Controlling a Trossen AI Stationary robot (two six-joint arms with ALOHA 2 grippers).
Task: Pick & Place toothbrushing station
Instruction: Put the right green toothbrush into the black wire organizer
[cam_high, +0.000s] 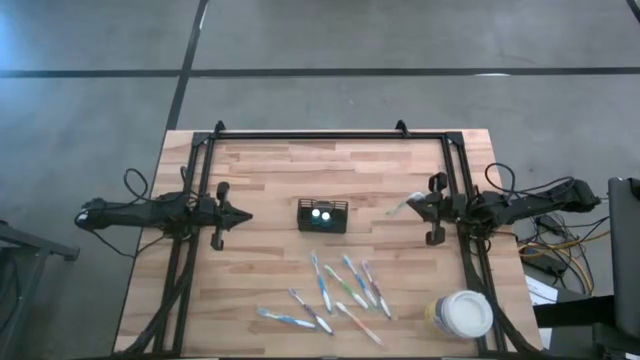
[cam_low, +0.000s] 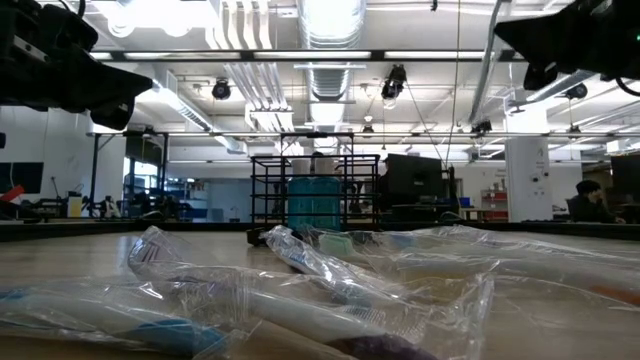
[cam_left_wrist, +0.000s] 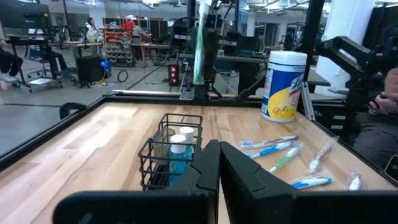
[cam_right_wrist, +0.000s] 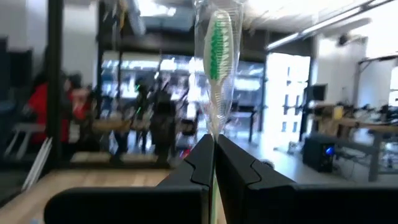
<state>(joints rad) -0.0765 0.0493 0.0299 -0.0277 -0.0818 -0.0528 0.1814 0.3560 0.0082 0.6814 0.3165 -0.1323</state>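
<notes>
I see the wooden bench (cam_high: 270, 190) from above, with one arm at each side. The round tub (cam_high: 463, 313) with a white lid stands near the bench corner at about 4 o'clock. The black wire toothbrushing station (cam_high: 322, 215) stands upright close to the bench middle, with two small white-capped bottles (cam_left_wrist: 178, 142) inside it. Wrapped toothbrushes (cam_high: 340, 290) lie loose on the bench at 6 o'clock from the station, well apart from it. My left gripper (cam_high: 240, 215) waits at 9 o'clock from the station, clenched on nothing, its tips pointing at the station. My right gripper (cam_high: 422, 203) sits at 3 o'clock from the station and is clenched on a green toothbrush (cam_right_wrist: 217, 43) in a clear wrapper. From above I think its handle sticks out toward the station, but that is hard to see.
</notes>
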